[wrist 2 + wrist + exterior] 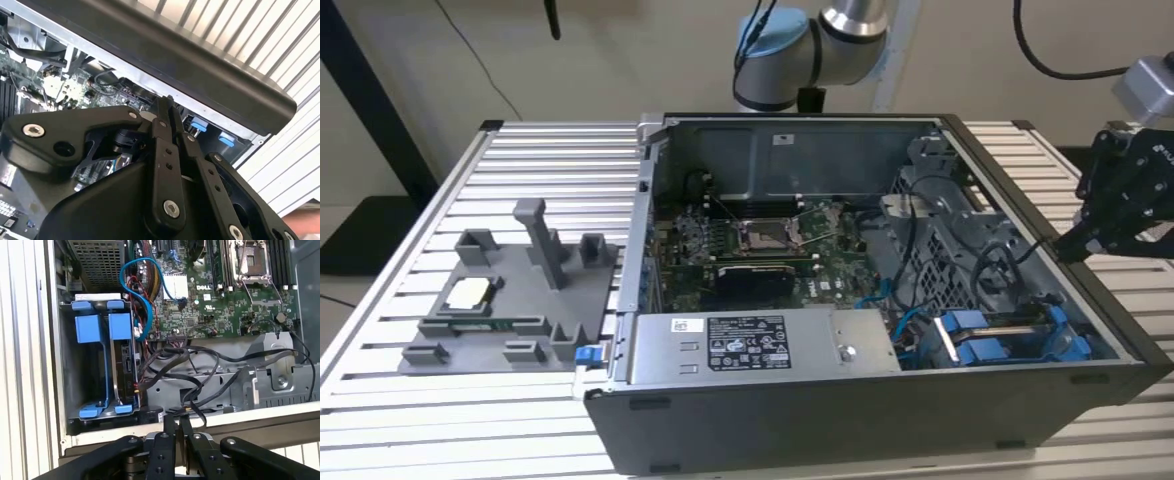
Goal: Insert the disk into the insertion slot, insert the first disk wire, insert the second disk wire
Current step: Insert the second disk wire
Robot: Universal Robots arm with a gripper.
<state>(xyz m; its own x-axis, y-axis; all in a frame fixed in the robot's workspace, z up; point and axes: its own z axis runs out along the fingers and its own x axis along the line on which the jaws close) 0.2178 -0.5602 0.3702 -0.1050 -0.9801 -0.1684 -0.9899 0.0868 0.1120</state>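
Gripper (175, 426) fingers pressed together on a black cable, beside computer case (854, 420) holding the disk (102, 365).

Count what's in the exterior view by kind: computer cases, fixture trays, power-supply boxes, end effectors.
computer case: 1
fixture tray: 1
power-supply box: 1
end effector: 1
Total: 4
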